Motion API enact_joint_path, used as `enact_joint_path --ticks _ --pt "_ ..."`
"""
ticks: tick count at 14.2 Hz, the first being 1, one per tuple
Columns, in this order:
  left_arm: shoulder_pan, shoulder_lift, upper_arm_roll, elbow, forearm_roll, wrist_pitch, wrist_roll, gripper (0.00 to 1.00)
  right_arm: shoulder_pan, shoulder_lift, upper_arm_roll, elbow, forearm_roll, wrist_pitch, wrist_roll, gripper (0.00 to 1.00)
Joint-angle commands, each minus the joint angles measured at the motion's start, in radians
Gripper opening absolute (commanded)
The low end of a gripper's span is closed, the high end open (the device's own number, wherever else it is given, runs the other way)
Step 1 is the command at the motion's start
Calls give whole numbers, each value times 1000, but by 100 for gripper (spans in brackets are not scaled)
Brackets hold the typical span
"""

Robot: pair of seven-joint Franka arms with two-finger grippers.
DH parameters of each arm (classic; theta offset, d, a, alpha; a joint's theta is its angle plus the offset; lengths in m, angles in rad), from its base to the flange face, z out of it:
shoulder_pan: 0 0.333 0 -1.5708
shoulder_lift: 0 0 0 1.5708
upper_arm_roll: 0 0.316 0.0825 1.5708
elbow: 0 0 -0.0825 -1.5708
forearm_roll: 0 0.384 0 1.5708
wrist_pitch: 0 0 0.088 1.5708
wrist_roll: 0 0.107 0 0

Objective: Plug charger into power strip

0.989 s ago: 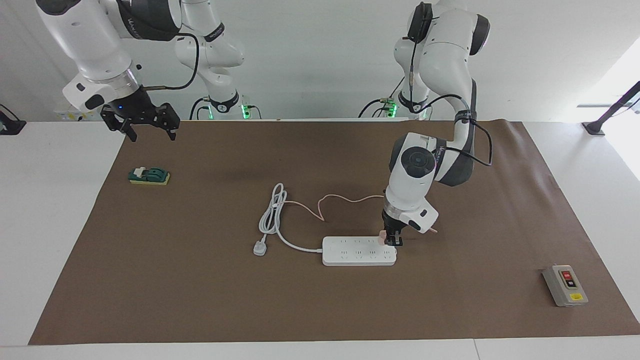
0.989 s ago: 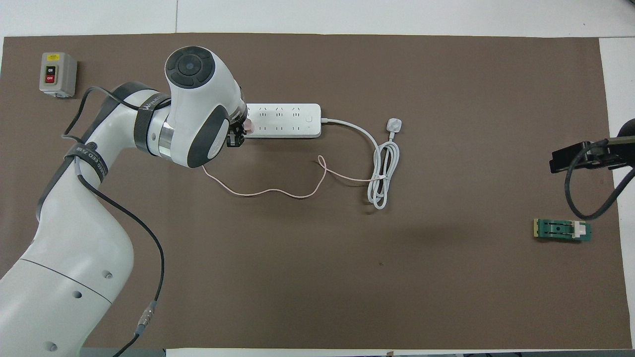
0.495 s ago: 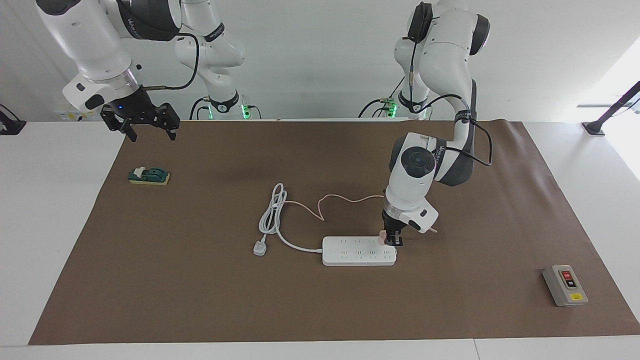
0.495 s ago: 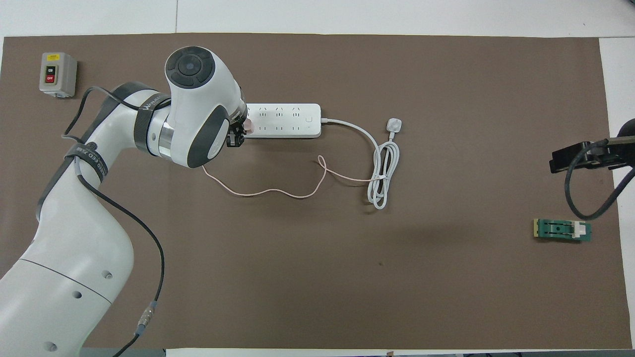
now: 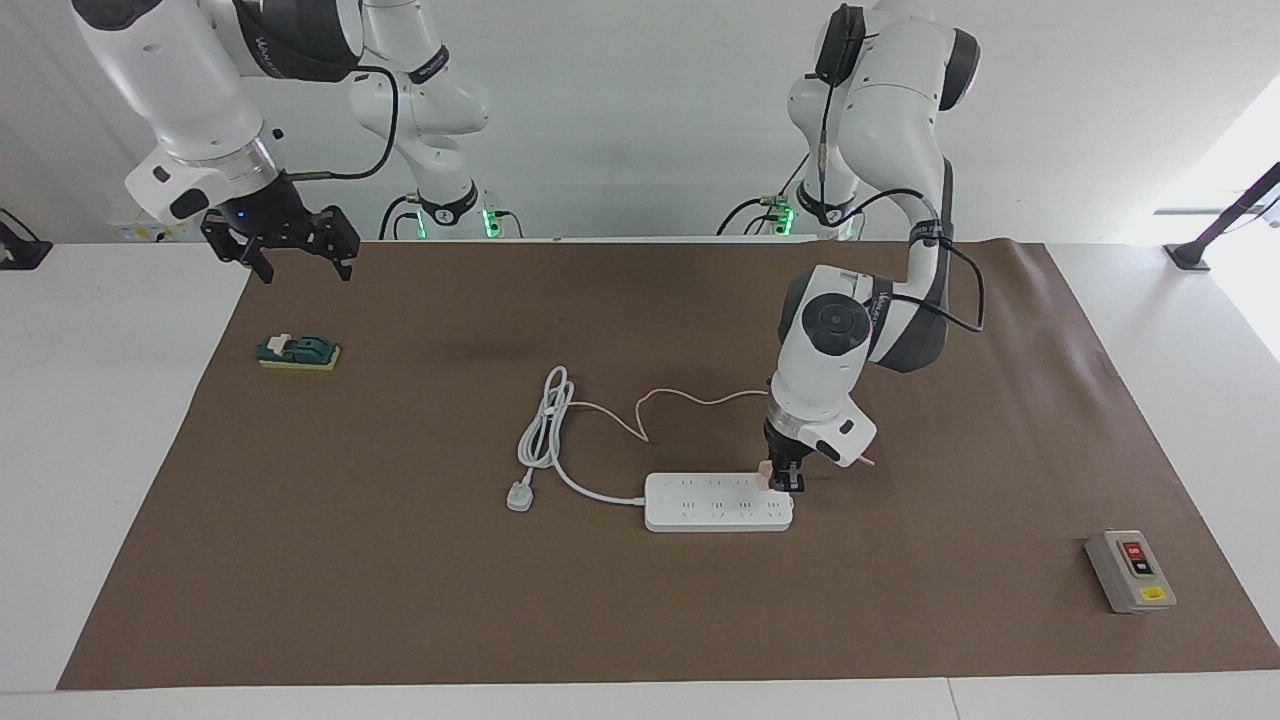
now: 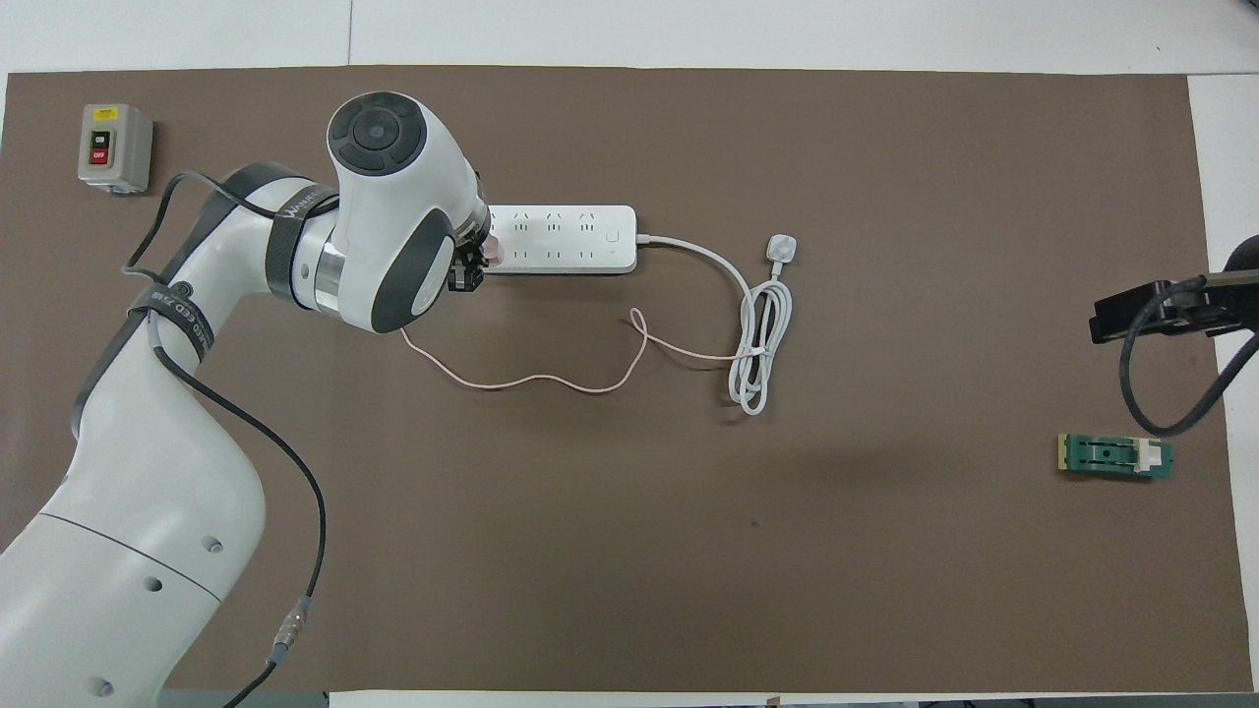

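Observation:
The white power strip (image 5: 715, 503) lies flat on the brown mat; it also shows in the overhead view (image 6: 570, 239). My left gripper (image 5: 785, 482) points down at the strip's end toward the left arm, shut on the pale-pink charger (image 5: 765, 472). The charger (image 6: 495, 253) sits on the strip's row nearer the robots, and its prongs are hidden. Its thin pink cable (image 5: 690, 400) trails across the mat toward the robots. My right gripper (image 5: 295, 255) waits open and empty, high over the mat's corner at the right arm's end.
The strip's thick white cord (image 5: 545, 440) is coiled beside the strip, ending in a white plug (image 5: 519, 495). A grey box with red and black buttons (image 5: 1130, 570) sits at the left arm's end. A green block (image 5: 298, 352) lies below the right gripper.

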Motion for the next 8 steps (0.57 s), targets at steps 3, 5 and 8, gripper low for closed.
enact_joint_path --ticks 3,5,8 --pt "-5 67 14 0 48 55 15 0 -9 -18 8 -12 -3 -13 19 100" --pt "-5 84 14 12 54 44 21 0 -9 -18 8 -10 -3 -13 19 100" --pt "-9 143 11 112 59 -38 26 0 -9 -18 8 -10 -3 -13 19 100"
